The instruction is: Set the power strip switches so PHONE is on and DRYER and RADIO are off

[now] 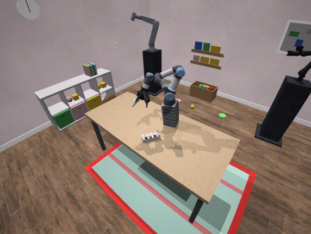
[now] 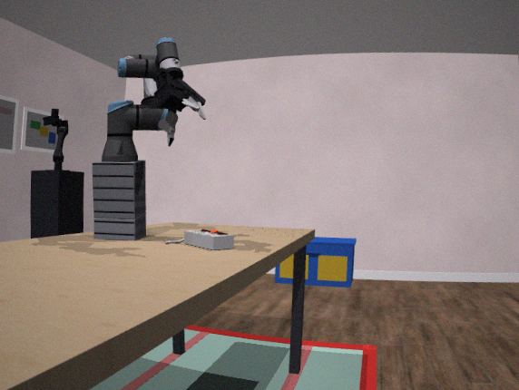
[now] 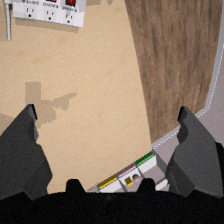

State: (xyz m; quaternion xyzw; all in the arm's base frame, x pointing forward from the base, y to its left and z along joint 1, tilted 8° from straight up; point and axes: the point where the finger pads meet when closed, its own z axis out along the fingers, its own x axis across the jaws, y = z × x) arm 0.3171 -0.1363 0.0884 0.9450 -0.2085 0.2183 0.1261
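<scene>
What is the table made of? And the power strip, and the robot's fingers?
The table looks like pale wood or laminate: matte tan top, fine speckles, dark legs. The power strip seems hard plastic: light grey matte casing with red switches. The open gripper has fingers that look like dark matte plastic or metal; I can't tell which.

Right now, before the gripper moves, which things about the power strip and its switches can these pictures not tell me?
- Switch labels: power strip too small in the top view, blurred in the wrist view.
- On or off state of each switch: too small in the top view; seen edge-on in the exterior view.
- Strip's far part: cut off by the wrist view's upper edge.
- The open gripper hides nothing of it.
</scene>
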